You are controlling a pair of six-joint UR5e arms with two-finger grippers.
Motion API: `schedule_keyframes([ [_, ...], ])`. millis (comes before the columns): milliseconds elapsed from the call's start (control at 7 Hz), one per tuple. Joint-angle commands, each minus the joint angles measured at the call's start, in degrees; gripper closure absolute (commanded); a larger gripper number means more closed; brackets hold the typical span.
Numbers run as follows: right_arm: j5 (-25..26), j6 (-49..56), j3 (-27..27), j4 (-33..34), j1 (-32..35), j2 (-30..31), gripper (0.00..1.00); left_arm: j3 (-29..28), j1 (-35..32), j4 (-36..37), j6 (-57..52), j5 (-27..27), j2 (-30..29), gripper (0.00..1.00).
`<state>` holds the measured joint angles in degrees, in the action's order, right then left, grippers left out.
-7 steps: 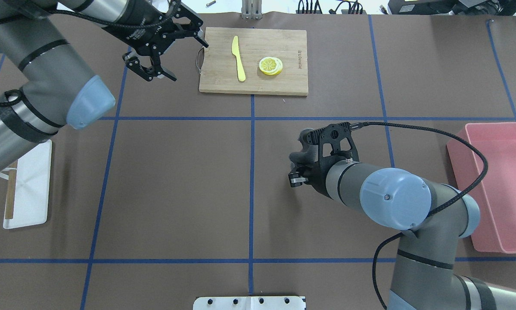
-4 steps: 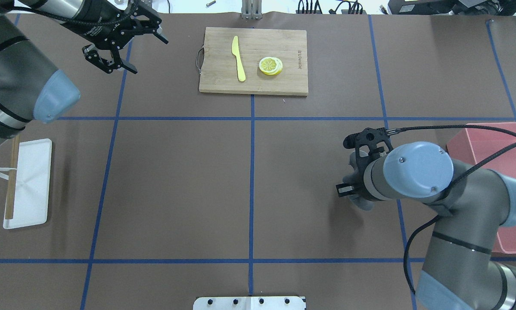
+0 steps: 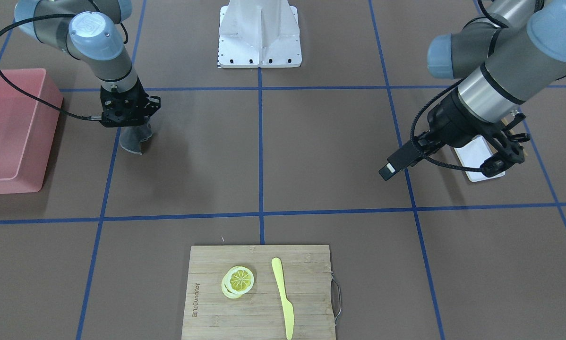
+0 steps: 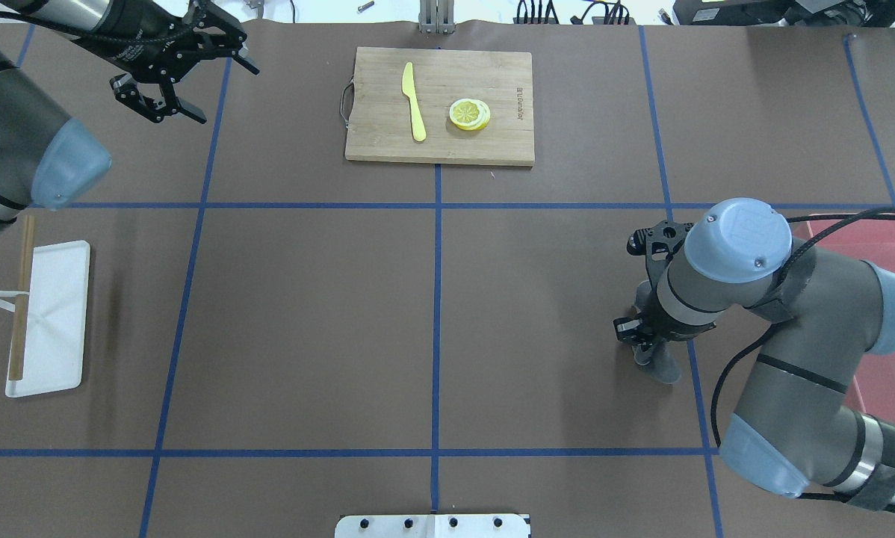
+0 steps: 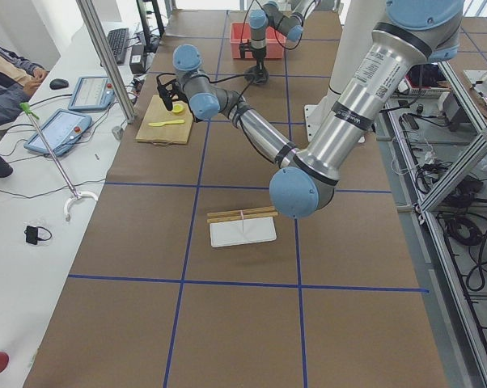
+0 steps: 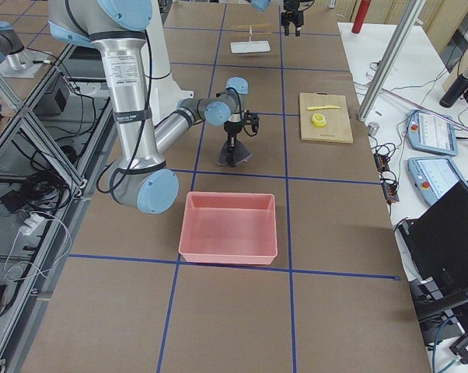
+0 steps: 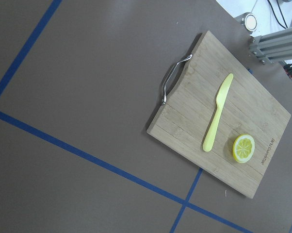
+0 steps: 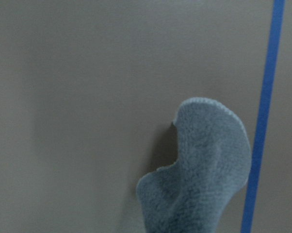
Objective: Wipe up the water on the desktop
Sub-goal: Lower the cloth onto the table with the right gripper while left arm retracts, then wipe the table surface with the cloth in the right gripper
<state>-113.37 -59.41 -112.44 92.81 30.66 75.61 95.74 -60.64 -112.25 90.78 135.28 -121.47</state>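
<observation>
The right gripper (image 3: 132,128) pinched a grey cloth (image 3: 135,140) that hung down over the desktop (image 4: 305,314), beside a blue tape line (image 4: 705,422) and near the pink bin (image 3: 18,72). The left gripper (image 4: 220,90) was spread wide, near the cutting board (image 4: 440,104).

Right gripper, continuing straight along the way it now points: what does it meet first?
The right gripper points straight down, so the grey cloth hanging from it would press onto the desktop first, just beside a blue tape line. Whether the cloth touches the surface now is unclear.
</observation>
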Motion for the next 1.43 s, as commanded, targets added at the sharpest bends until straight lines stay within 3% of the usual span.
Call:
schedule_keyframes([
  [0, 2.9, -10.9, 6.9, 0.3, -7.1, -13.2, 1.0, 0.0, -0.4, 0.0, -0.4, -0.1, 0.4, 0.02],
  [286, 5.3, -15.0, 13.3, 0.1, -10.2, -21.1, 1.0, -0.2, -0.5, 0.0, -0.4, -0.1, 0.4, 0.02],
  [571, 3.2, -3.3, 1.5, 0.3, -4.9, -4.8, 1.0, -0.6, -1.1, 0.0, -0.4, 0.0, 0.4, 0.02],
  [714, 1.4, 2.2, -2.5, -0.2, -1.5, 4.5, 1.0, -0.6, -1.1, 0.1, -0.4, 0.1, 0.4, 0.02],
  [857, 0.8, 7.2, -4.5, -0.3, 1.0, 9.1, 1.0, -0.6, -1.6, 0.1, -0.4, 0.2, 0.5, 0.02],
  [1000, 1.1, 7.4, -4.0, -0.3, 0.8, 9.0, 1.0, -0.6, -1.8, 0.1, -0.4, 0.2, 0.6, 0.02],
  [1286, 1.2, -2.0, -2.1, 0.4, -4.6, 0.5, 1.0, -0.1, -3.6, 0.1, -5.1, 0.5, 4.4, 0.02],
])
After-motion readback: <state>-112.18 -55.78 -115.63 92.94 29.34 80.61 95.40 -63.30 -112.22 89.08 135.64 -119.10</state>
